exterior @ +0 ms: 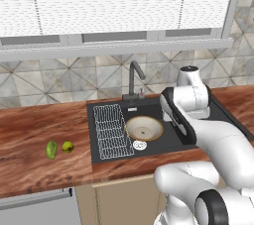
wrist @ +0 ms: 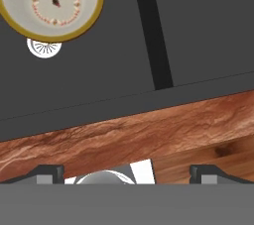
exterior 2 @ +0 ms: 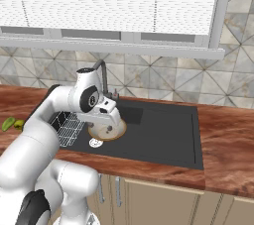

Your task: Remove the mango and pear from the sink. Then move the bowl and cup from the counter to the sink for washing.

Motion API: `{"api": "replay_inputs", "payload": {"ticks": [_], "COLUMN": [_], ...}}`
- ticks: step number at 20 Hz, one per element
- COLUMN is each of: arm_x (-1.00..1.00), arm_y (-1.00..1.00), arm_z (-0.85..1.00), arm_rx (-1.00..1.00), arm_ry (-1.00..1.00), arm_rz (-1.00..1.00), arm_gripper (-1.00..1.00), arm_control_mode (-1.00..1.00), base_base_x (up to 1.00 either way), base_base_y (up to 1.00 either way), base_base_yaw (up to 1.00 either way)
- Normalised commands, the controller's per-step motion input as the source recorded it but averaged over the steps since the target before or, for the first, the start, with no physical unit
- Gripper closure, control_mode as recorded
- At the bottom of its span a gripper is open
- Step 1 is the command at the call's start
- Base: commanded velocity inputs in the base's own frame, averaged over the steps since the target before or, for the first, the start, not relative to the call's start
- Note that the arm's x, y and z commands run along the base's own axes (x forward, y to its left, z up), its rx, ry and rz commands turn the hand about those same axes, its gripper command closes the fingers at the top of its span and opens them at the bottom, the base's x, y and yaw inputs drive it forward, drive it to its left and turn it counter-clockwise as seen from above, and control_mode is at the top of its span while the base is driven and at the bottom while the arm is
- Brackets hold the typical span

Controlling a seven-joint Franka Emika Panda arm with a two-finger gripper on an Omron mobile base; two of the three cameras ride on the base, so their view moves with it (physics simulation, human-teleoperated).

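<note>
The round beige-tan speckled bowl point(exterior: 144, 128) lies in the basin of the matte black recessed sink point(exterior: 168, 142), beside the white wire rack point(exterior: 110, 131), a white drain point(exterior: 140, 145) at its 6 o'clock; the white arm bends over the basin, its two-finger gripper point(wrist: 127, 172) pointing down above the sink's front edge and the reddish-brown wood-grain counter point(wrist: 149, 130), fingers point(wrist: 49, 173) spread wide, empty; in the hand view the bowl sits at 11 o'clock; two green fruits point(exterior: 58, 148) rest on the counter at the sink's 9 o'clock.

The reddish-brown counter point(exterior: 44, 135) carries the black sink point(exterior: 171, 140), set directly below the hand. Two green fruits point(exterior: 58, 148) lie on the wood well off to the hand's left.
</note>
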Motion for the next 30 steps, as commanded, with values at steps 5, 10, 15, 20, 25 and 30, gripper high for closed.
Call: {"api": "replay_inputs", "payload": {"ticks": [5, 10, 15, 20, 25, 30], "arm_x": [0.00, 0.00, 0.00, 0.00, 0.00, 0.00], "arm_y": [0.00, 0.00, 0.00, 0.00, 0.00, 0.00], "arm_z": [0.00, 0.00, 0.00, 0.00, 0.00, 0.00], "arm_rx": [0.00, 0.00, 0.00, 0.00, 0.00, 0.00], "arm_ry": [0.00, 0.00, 0.00, 0.00, 0.00, 0.00], "arm_rz": [0.00, 0.00, 0.00, 0.00, 0.00, 0.00], "arm_gripper": [-1.00, -1.00, -1.00, -1.00, -1.00, -1.00], "arm_control_mode": [1.00, 1.00, 1.00, 1.00, 1.00, 1.00], "base_base_x": [0.00, -0.29, -0.36, -0.05, 0.00, 0.00], "base_base_y": [0.00, -0.08, -0.11, -0.17, -0.45, -0.51], "base_base_yaw": [0.00, 0.00, 0.00, 0.00, 0.01, 0.00]}}
